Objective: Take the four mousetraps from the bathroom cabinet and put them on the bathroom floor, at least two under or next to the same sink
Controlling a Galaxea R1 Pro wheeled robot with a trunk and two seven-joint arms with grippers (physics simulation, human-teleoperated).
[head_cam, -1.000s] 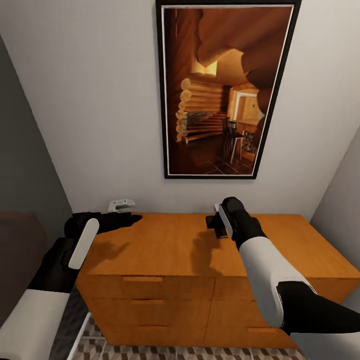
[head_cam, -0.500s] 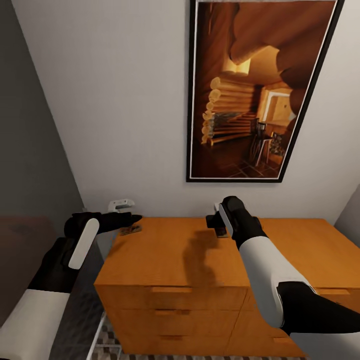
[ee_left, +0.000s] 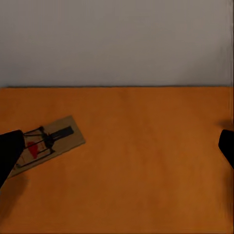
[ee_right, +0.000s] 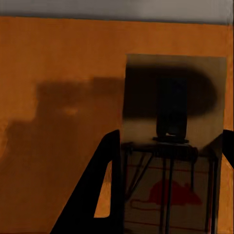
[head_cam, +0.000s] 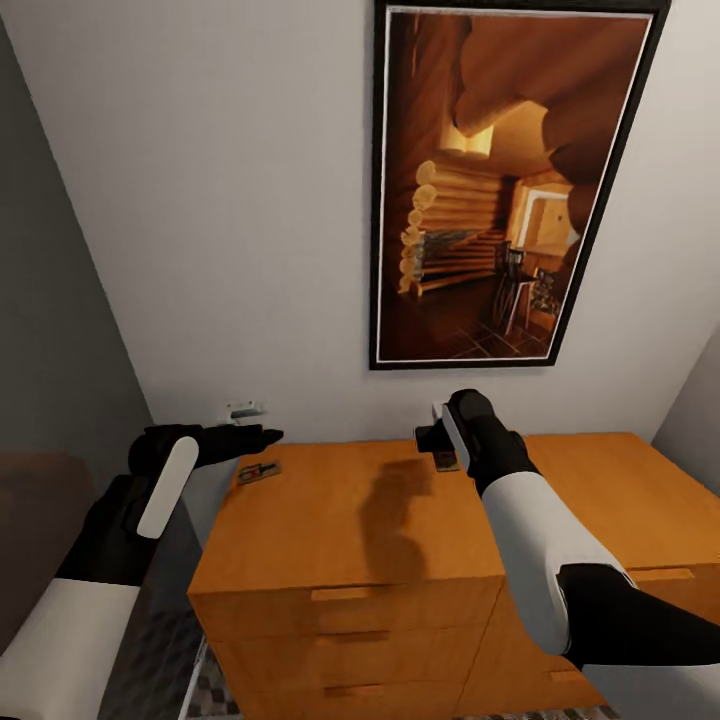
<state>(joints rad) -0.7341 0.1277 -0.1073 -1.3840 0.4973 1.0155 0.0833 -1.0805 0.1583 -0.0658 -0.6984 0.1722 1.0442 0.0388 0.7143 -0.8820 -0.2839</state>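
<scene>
The orange-brown cabinet [head_cam: 350, 520] stands against the white wall in the head view. One mousetrap [head_cam: 258, 471] lies flat near the top's back left corner. My left gripper [head_cam: 262, 435] hovers just behind and above it, open. In the left wrist view that mousetrap [ee_left: 46, 143] lies beside one finger [ee_left: 9, 153], on the cabinet top [ee_left: 146, 170]. My right gripper [head_cam: 432, 445] is over the middle back of the top, shut on a second mousetrap [head_cam: 446, 461]. The right wrist view shows this mousetrap [ee_right: 170, 161] clamped between the fingers [ee_right: 105, 195], above the wood [ee_right: 58, 63].
A large dark-framed picture [head_cam: 500, 190] hangs on the wall above the cabinet. A small white piece is part of the left gripper. A grey wall [head_cam: 50, 330] closes the left side. A strip of patterned floor [head_cam: 215, 690] shows at the cabinet's lower left.
The whole view has shifted, so the cabinet now sits further right in the picture and the trap on its left corner has come into sight. Both arms keep their pose.
</scene>
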